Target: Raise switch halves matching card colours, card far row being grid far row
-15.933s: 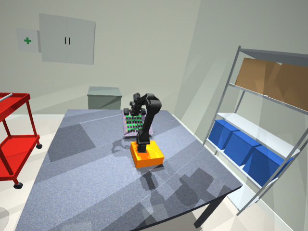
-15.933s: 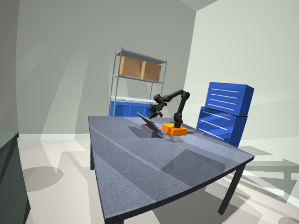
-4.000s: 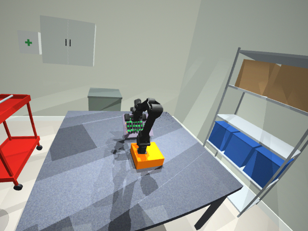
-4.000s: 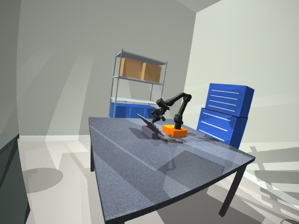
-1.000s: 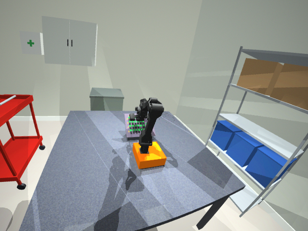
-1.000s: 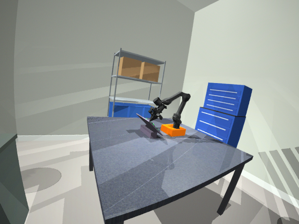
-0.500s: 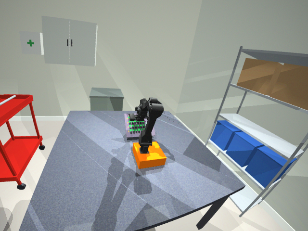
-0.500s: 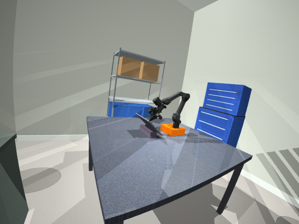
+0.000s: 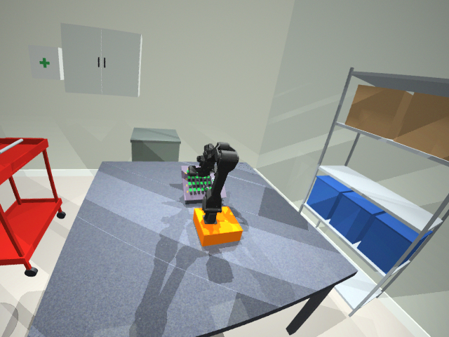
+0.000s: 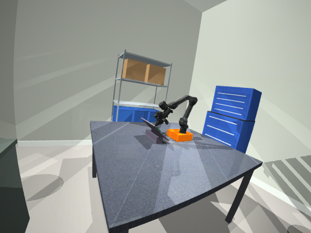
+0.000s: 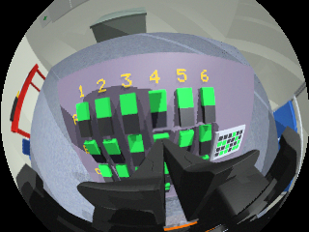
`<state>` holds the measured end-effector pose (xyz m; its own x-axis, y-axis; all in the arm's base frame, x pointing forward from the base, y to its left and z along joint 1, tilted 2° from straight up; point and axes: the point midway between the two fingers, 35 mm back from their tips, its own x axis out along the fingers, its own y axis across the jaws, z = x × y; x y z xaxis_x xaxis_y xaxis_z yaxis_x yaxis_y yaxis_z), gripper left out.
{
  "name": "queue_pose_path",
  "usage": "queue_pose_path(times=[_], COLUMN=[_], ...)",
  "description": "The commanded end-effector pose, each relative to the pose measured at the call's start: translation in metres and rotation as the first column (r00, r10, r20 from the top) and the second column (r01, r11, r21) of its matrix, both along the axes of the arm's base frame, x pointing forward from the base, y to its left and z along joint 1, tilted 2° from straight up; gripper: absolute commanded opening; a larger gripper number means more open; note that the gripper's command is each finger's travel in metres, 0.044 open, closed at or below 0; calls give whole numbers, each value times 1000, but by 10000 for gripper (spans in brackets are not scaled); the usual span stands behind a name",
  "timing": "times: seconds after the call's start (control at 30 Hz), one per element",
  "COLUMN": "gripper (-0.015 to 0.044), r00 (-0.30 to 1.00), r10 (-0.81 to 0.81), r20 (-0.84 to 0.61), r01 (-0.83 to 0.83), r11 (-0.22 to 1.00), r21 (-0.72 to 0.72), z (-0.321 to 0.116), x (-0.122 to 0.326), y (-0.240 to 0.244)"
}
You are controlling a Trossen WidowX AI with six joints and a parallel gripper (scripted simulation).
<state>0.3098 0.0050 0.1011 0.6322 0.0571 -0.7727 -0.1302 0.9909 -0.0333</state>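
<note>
shut gripper (image 11: 165, 150) low over panel (image 11: 65, 91), seemingly near column 4

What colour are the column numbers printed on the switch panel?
Yellow-orange, clearest in the wrist view: column numbers on the panel.

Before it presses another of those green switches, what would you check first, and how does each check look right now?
1. Gripper shut, nothing held: ok.
2. Fingertips over the switch panel, near columns 4 and 5: ok.
3. Fingertips touching a switch: cannot tell, they hide what is beneath them.
4. Pattern card in view right of the grid: ok, its squares small but readable.
5. Which switches still differ from the card: cannot tell.
6. Column numbers 1 to 6 readable above the far row: ok.
</note>
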Motion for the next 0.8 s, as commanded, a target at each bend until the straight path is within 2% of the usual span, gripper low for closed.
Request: queue_pose_path(times=[0.0, 0.77], gripper=[0, 0], r00=[1000, 1000], r10=[-5, -5], r20=[-3, -2], r01=[5, 5], r11=[1000, 1000], r21=[1, 1], z=[-2, -4], x=[0, 2], y=[0, 0])
